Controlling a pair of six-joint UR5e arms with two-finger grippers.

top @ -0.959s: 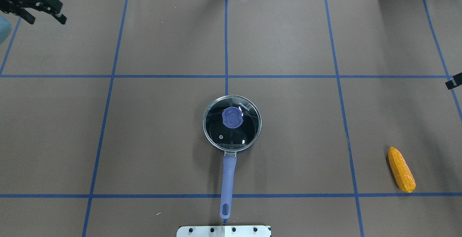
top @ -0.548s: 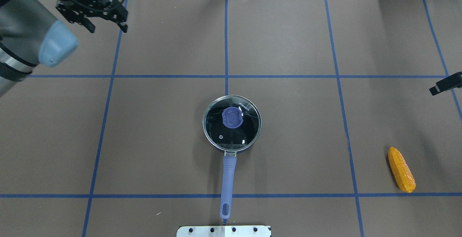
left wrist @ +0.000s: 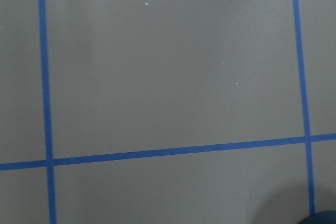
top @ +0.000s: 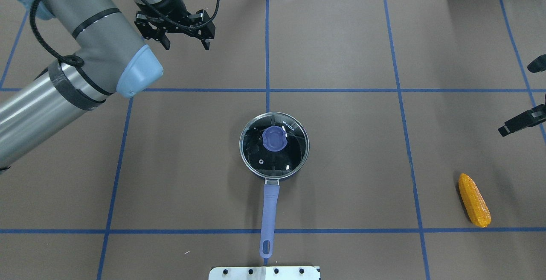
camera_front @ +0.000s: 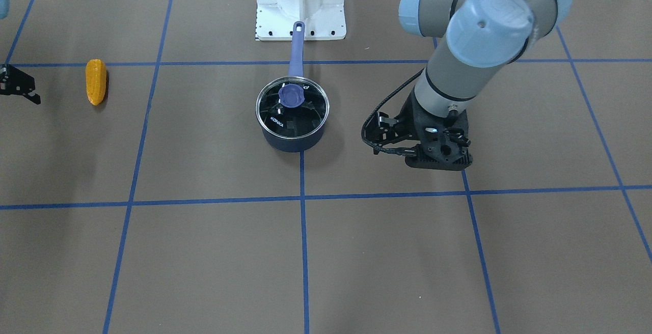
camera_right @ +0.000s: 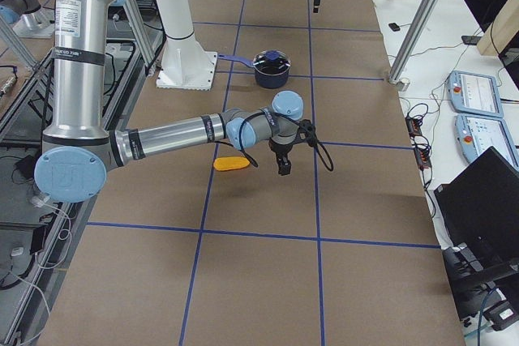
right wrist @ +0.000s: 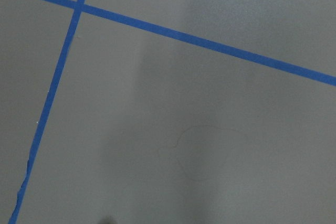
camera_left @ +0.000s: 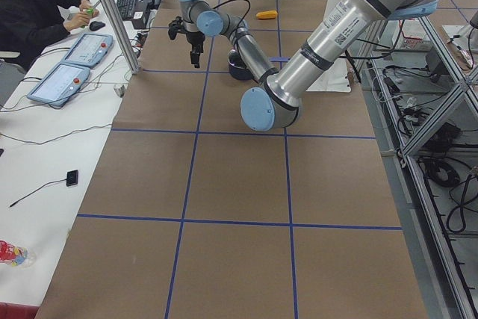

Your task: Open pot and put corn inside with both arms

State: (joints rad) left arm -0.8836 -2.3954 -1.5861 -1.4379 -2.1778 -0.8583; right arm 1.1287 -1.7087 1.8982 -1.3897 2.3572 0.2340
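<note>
Glass lid (top: 274,144) covers the pot (camera_front: 293,143); left tool (top: 186,43) spread wide, empty; right tool (top: 518,124), the same; corn (top: 474,200) lies well apart.

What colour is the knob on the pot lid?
The knob is lavender-blue, like the handle; clearest in the overhead view.

One pot (top: 270,206), one glass lid (top: 274,145), one corn (top: 474,200), two arms (top: 91,36)

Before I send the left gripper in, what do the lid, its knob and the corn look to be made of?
Lid: clear glass, glossy, in a shiny metal rim; the dark inside shows through. Knob: matte lavender, probably plastic. Corn: likely moulded plastic, orange-yellow, bumpy kernels with a slight sheen.
</note>
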